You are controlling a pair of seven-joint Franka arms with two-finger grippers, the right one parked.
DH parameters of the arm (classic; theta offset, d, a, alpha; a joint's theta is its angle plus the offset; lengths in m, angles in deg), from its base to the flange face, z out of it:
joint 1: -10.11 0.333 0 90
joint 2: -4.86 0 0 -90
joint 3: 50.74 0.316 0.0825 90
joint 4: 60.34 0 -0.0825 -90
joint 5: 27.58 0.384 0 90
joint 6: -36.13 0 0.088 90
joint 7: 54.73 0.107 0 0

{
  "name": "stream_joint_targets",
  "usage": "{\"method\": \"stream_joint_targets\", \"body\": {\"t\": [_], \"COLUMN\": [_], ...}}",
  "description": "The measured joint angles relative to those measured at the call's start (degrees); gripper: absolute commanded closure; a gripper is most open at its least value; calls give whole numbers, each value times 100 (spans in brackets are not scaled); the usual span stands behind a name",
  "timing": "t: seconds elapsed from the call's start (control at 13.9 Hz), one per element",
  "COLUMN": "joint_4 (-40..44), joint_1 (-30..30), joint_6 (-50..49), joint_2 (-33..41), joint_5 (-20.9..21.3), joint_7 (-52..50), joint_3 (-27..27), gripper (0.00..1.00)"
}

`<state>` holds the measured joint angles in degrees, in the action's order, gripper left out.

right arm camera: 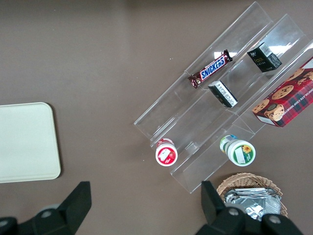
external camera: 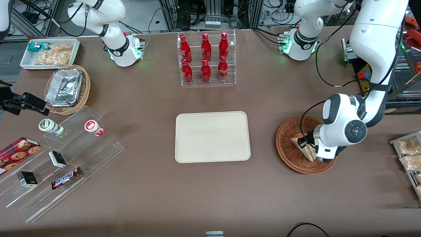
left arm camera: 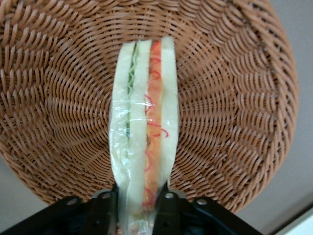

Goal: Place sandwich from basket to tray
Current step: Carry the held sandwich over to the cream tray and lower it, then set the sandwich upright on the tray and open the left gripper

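Observation:
The sandwich (external camera: 301, 144), a plastic-wrapped wedge of white bread with red and green filling, stands on edge in the round reddish-brown wicker basket (external camera: 285, 144) toward the working arm's end of the table. My gripper (external camera: 310, 145) is down in the basket, shut on the sandwich. In the left wrist view the sandwich (left arm camera: 144, 117) runs out from between the two black fingers (left arm camera: 168, 208) of the gripper (left arm camera: 138, 208), which press its two bread faces, with the basket (left arm camera: 234, 107) weave beneath. The cream-beige tray (external camera: 212, 136) lies flat and bare mid-table, beside the basket; its corner (right arm camera: 24, 142) shows in the right wrist view.
A clear rack of red bottles (external camera: 206, 59) stands farther from the front camera than the tray. Toward the parked arm's end are a clear stepped stand with snacks (external camera: 65, 158), a lighter wicker basket holding a foil pan (external camera: 67, 89) and a white bin (external camera: 49, 54). Metal trays of packets (external camera: 409, 154) sit past the basket.

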<state>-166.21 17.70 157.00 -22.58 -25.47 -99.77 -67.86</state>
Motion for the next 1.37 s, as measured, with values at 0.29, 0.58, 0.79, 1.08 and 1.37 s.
{"method": "stream_joint_targets", "body": {"t": [0.29, 0.58, 0.79, 1.08, 1.37], "joint_4": [395, 856, 987, 1250, 1815], "joint_1": [-158, -1310, -2255, -3235, -3590], "joint_6": [52, 53, 55, 96, 121], "joint_2": [113, 177, 113, -426, -1159], "joint_5": [0, 3, 5, 233, 614], "joint_7": [135, 114, 86, -71, -253], "joint_3": [-204, -357, -361, -336, -326], "gripper": [92, 91, 90, 87, 69]}}
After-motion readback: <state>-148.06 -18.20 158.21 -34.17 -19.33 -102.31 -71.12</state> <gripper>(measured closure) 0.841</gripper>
